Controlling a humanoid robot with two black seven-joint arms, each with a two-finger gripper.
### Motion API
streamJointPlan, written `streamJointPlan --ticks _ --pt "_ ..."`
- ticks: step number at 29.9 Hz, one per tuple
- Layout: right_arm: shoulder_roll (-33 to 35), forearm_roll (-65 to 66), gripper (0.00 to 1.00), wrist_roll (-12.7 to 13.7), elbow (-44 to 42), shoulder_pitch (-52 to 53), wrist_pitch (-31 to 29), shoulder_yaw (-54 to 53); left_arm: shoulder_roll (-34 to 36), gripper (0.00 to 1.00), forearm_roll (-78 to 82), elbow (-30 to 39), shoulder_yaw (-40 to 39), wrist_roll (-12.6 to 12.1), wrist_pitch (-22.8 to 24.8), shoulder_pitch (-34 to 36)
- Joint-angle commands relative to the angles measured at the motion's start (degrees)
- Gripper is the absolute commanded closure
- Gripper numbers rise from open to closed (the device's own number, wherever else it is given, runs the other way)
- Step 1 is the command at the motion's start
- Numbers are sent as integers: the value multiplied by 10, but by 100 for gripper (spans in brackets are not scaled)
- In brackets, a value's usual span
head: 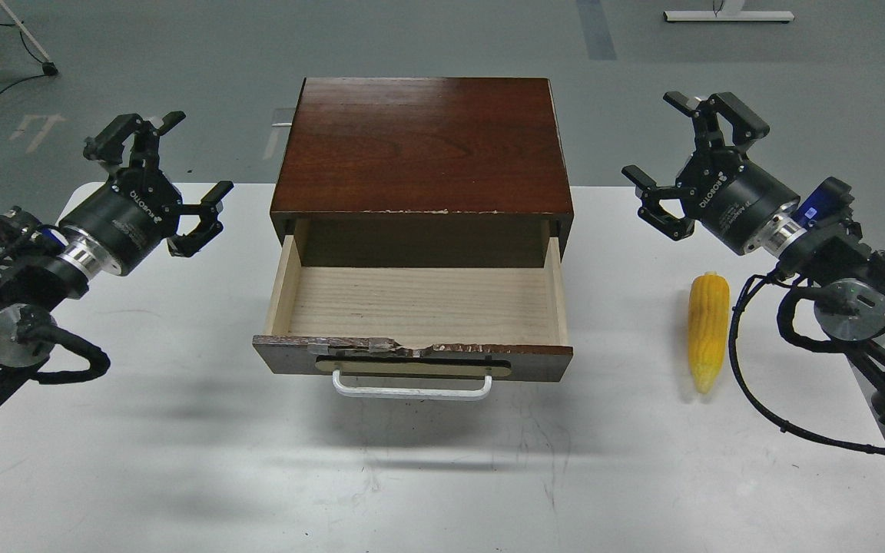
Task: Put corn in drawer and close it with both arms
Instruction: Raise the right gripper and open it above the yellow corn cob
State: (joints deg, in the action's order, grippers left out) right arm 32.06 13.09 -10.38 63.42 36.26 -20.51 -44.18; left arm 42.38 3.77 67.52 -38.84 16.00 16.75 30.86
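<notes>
The drawer is pulled open from the dark red-brown cabinet. Its pale wood interior is empty, its top edge is chipped, and a white bar handle faces me. The corn lies on the white table to the right of the drawer, tip toward me. My right gripper is open and empty, raised behind and above the corn. My left gripper is open and empty, raised left of the cabinet.
The white table ends well to the right of the corn and runs out of view at the front. Black cables loop from both arms, one beside the corn. Grey floor with a table base lies behind.
</notes>
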Motion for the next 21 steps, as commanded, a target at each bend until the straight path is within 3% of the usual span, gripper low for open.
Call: streamJointPlan --ticks 1,21 --pt "-7 0 0 0 -19 4 13 -2 5 2 0 0 -1 1 4 -9" --pt "-1 0 0 0 -20 5 13 -4 15 1 4 2 1 1 2 -10"
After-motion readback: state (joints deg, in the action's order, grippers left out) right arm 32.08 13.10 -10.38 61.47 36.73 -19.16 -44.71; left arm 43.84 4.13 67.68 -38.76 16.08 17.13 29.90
